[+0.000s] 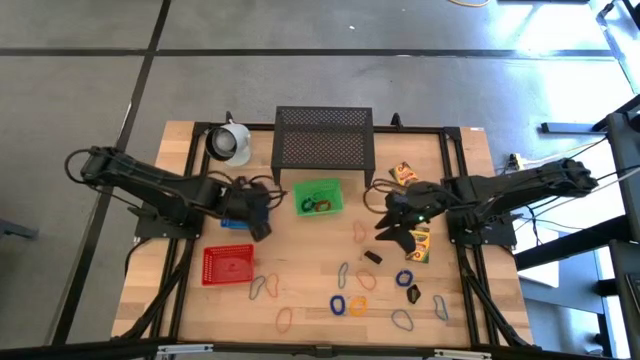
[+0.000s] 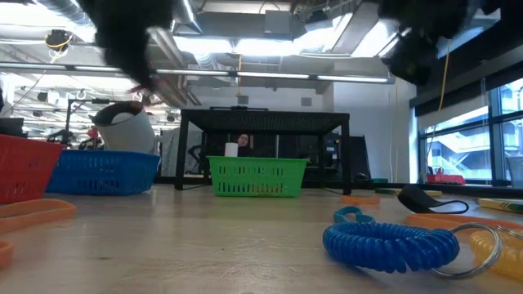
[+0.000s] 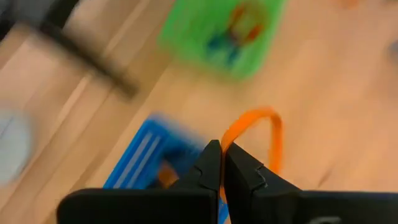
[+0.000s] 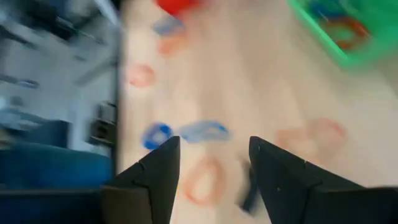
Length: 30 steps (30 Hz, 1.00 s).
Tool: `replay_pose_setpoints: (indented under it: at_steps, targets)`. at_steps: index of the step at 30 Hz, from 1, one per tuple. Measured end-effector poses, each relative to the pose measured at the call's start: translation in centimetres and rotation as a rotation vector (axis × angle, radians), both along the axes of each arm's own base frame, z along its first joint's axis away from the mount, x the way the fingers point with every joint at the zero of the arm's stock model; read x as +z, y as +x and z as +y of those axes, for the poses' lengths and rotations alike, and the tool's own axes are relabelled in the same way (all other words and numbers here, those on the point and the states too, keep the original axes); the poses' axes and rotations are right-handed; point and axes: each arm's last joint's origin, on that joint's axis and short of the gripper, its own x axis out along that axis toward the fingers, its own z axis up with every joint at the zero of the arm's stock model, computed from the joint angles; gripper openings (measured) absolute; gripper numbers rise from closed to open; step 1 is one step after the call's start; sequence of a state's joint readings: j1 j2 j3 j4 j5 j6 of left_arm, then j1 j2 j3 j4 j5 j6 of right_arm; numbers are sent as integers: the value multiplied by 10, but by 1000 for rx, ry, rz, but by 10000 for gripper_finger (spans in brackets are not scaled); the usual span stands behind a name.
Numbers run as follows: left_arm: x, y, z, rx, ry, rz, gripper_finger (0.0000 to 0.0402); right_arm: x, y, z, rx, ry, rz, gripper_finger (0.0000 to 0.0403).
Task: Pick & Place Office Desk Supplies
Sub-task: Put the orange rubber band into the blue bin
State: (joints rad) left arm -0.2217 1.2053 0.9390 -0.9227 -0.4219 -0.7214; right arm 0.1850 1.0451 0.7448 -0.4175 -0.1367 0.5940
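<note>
My left gripper (image 1: 258, 218) hangs above the blue basket (image 3: 146, 155), left of the green basket (image 1: 318, 197), and is shut on an orange rubber band (image 3: 273, 134). My right gripper (image 1: 392, 228) stands open above the table right of the green basket, with nothing between its fingers (image 4: 214, 144). Loose rubber bands (image 1: 345, 303) in blue, orange and grey lie flat on the near half of the table. Two small black clips (image 1: 372, 257) lie among them. One yellow crayon box (image 1: 418, 243) lies beside my right gripper, another (image 1: 403, 173) farther back. My left gripper pinches the orange band at one end of its loop (image 3: 229, 140) between its two fingertips. The fingers slant down from the table's left side. The rest of the loop arcs out beyond the fingertips, above the blue basket's edge and the wood.
A black mesh stand (image 1: 323, 137) and a white cup (image 1: 230, 142) stand at the far edge. A red basket (image 1: 228, 263) sits near the front left. The green basket holds a few bands. In the low view a blue coil band (image 2: 388, 245) lies close by.
</note>
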Motion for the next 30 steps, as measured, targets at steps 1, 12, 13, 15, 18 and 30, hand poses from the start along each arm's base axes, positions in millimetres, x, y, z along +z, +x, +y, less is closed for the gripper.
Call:
replay_pose_setpoints:
  at_steps: [1, 12, 13, 15, 18, 30]
  targets:
    - [-2, -5, 1, 35, -2, 44, 3, -4, -2, 1, -13, -20, 43, 191]
    - [-22, -18, 5, 213, 21, 183, 3, -34, 3, 22, -123, -153, 224, 185]
    - [-27, -19, 5, 221, 15, 190, 3, -37, 5, 24, -121, -151, 234, 185]
    - [-34, -23, 6, 252, 5, 208, 3, -44, 8, 28, -117, -151, 268, 185]
    - [-47, -30, 7, 321, 3, 233, 3, -52, 12, 33, -119, -152, 303, 185]
    - [-63, -39, 10, 453, 6, 219, 21, -73, 25, 40, -207, -65, 380, 202]
